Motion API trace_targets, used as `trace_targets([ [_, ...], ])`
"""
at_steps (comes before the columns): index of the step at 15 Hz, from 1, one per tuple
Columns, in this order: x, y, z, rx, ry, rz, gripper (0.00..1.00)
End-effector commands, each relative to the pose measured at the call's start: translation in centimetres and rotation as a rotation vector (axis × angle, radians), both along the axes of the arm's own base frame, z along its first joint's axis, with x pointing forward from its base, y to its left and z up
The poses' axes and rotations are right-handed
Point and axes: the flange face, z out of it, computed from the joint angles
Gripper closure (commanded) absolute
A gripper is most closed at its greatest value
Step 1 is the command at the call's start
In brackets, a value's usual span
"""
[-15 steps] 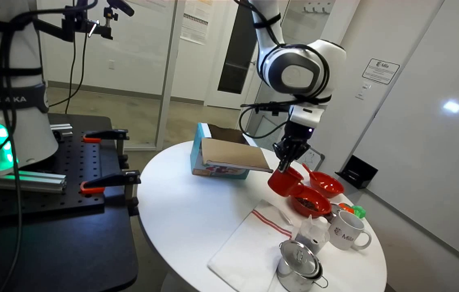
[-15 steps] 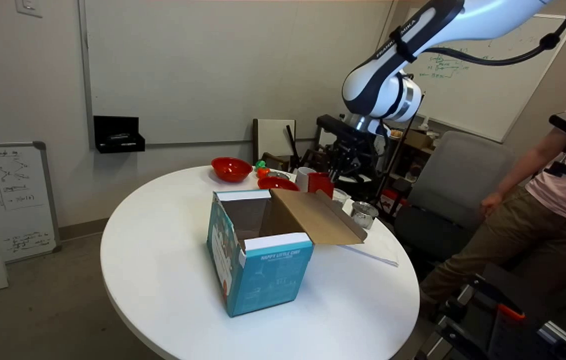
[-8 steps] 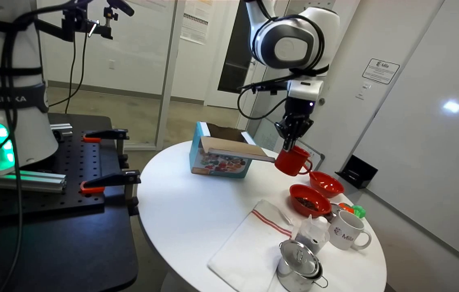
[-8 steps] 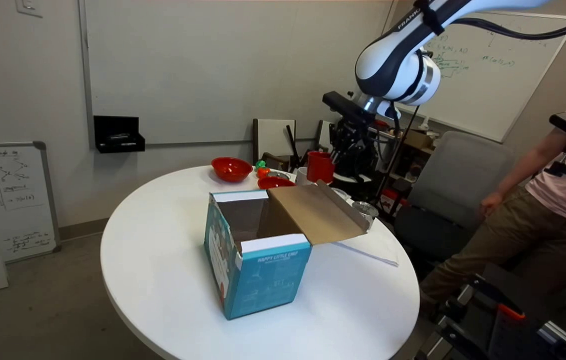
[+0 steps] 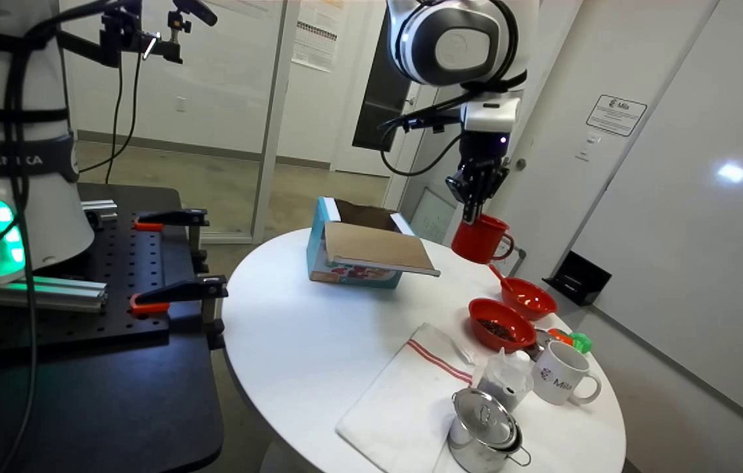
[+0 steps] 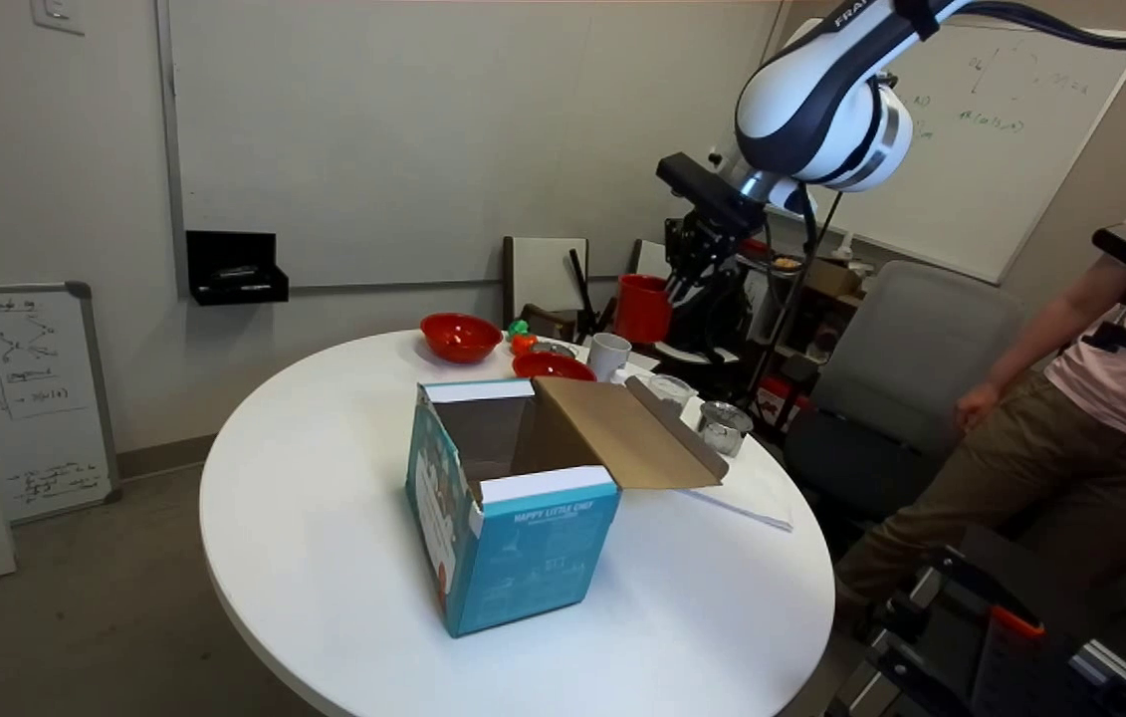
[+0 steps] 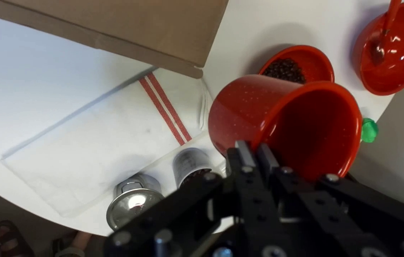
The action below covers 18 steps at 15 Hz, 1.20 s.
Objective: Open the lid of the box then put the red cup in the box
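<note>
The round white counter (image 6: 324,518) stands before a whiteboard (image 6: 463,149). "HAPPY LITTLE CHEF" shows on the blue box (image 6: 533,558), and "Mila" on the white mug (image 5: 554,381) and a wall sign (image 5: 616,115). The gripper (image 7: 253,145) pinches the wall of the red cup (image 7: 241,110), held mouth up in the air, outside the box. The box's lid (image 5: 378,248) is folded open, jutting out on the cup's side. Around are a red bowl (image 7: 318,66) with dark bits (image 7: 284,69), another red bowl (image 7: 394,78) with a spoon (image 7: 391,18), a striped cloth (image 7: 98,150) and a lidded metal pot (image 5: 486,427).
</note>
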Motion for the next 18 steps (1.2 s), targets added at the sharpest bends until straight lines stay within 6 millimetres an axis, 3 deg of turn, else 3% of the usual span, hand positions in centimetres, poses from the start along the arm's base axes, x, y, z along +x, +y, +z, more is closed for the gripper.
trace_targets([
  [1, -0.5, 5.0, 1.8, -0.018, -0.01, 0.125, 0.97],
  [5, 0.5, 11.9, 2.0, -0.023, 0.015, 0.273, 0.97],
  [9, 0.7, 17.1, 1.0, 0.003, 0.065, 0.369, 0.97],
  [13, 0.7, 19.9, -0.4, 0.042, 0.141, 0.427, 0.97],
  [18, 1.6, 21.7, -3.3, 0.095, 0.231, 0.456, 0.96],
])
